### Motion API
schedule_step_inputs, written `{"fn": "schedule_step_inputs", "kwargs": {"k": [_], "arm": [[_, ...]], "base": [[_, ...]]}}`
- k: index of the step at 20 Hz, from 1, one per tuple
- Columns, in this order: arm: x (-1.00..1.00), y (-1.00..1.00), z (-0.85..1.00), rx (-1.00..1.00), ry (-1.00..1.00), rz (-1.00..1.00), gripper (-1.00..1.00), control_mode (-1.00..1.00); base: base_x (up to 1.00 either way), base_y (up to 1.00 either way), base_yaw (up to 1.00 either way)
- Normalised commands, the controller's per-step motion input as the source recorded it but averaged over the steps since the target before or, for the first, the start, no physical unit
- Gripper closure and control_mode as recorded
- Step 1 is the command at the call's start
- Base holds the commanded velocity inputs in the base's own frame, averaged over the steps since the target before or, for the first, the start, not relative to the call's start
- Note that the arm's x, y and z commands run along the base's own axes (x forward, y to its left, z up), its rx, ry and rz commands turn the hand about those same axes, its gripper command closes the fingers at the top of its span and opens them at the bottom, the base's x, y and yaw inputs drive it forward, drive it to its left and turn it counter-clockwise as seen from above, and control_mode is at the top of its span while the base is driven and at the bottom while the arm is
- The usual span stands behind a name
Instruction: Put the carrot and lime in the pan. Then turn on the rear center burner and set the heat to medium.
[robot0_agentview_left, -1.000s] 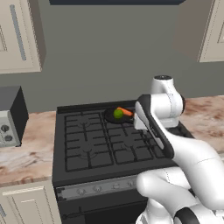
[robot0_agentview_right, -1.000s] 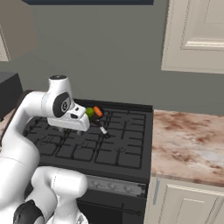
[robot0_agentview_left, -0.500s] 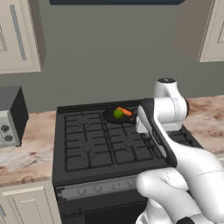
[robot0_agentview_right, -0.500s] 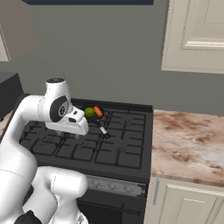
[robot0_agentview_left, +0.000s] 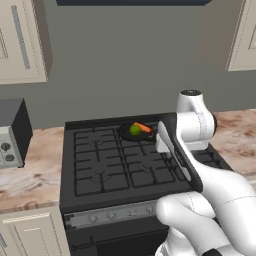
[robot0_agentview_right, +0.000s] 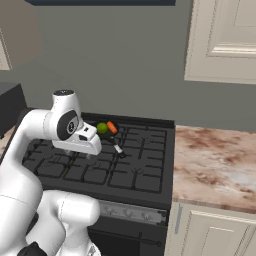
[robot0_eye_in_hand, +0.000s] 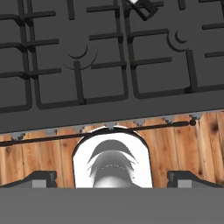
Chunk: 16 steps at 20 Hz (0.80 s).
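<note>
Carrot (robot0_agentview_left: 144, 127) and lime (robot0_agentview_left: 135, 130) lay in the pan (robot0_agentview_left: 128, 135); my pincer (robot0_eye_in_hand: 112, 177) was wide, knob next, I judged

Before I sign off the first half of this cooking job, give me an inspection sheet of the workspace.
Surface: black stove with cast-iron grates, marble counter to its right.
Job's things: lime and carrot lie in the pan at the stove's rear; pan handle points forward.
Clutter: grey appliance on the left counter.
Grippers: gripper open, empty, looking down at the stove's front edge.
Cables: nothing seen.
Surroundings: cream cabinets, grey wall, wood floor.
</note>
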Motion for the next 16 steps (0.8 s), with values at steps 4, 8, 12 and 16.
{"fn": "schedule_step_inputs", "kwargs": {"k": [4, 8, 12, 16], "arm": [[-0.07, 0.01, -0.03, 0.00, 0.02, 0.00, -1.00, 1.00], [0.00, 0.00, 0.00, 0.00, 0.00, 0.00, -1.00, 1.00], [0.00, 0.00, 0.00, 0.00, 0.00, 0.00, -1.00, 1.00], [0.00, 0.00, 0.00, 0.00, 0.00, 0.00, -1.00, 1.00]], "base": [[0.00, 0.00, 0.00], [-0.03, 0.00, 0.00], [-0.12, 0.01, 0.00], [-0.22, 0.19, 0.00]]}}
